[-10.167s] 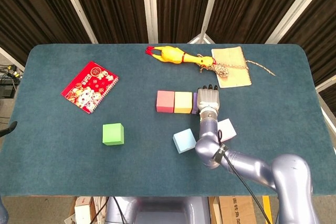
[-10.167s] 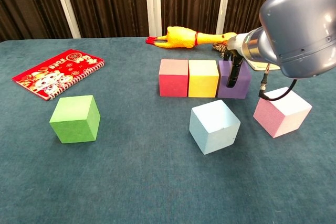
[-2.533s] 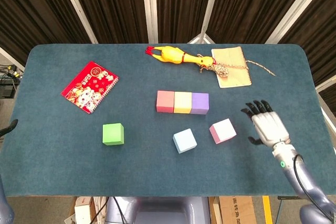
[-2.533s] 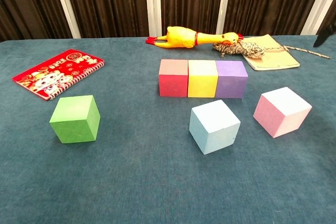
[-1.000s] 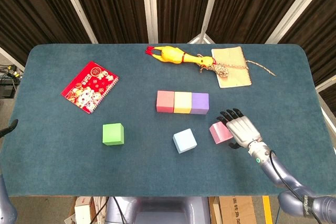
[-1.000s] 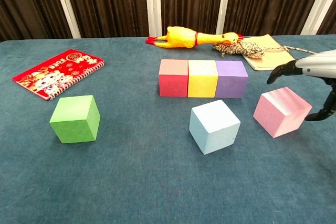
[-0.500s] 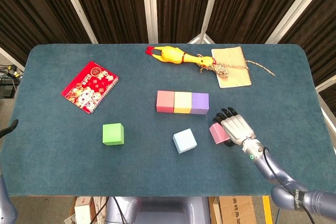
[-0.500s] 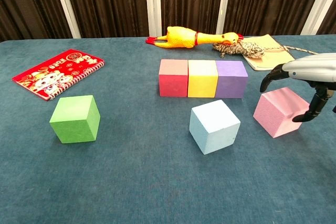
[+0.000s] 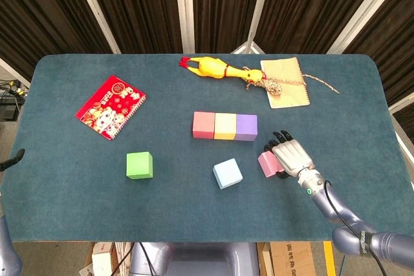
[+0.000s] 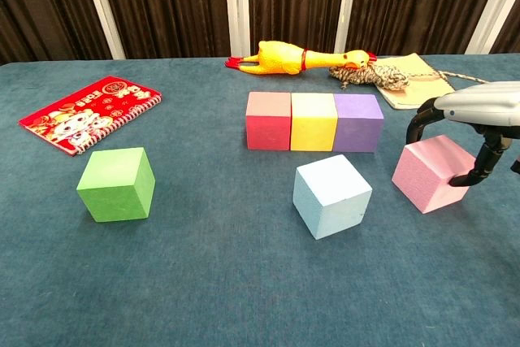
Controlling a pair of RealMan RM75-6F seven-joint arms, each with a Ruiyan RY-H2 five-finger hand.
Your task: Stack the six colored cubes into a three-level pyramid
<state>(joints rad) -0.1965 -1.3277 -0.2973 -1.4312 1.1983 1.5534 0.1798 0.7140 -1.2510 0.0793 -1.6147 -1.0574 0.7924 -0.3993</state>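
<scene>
Right hand (image 9: 290, 155) now closed down over the pink cube (image 10: 431, 171)

Half a second ago its fingers were already down beside it; now they curl onto the cube's far and near faces. The matte pink cube sits on the table (image 9: 77, 159), right of the light blue cube (image 9: 227, 173), before the red (image 9: 203, 125), yellow (image 9: 225, 126), purple (image 9: 246, 127) row. No writing is readable on it. Left hand is partly in sight.

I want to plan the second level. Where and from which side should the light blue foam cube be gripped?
Grip the light blue foam cube on two opposite vertical faces, coming from above. It sits flat but turned at an angle to the red, yellow and purple cube row, so the robot hand should probably rotate to match. Its sides are free of neighbours.
</scene>
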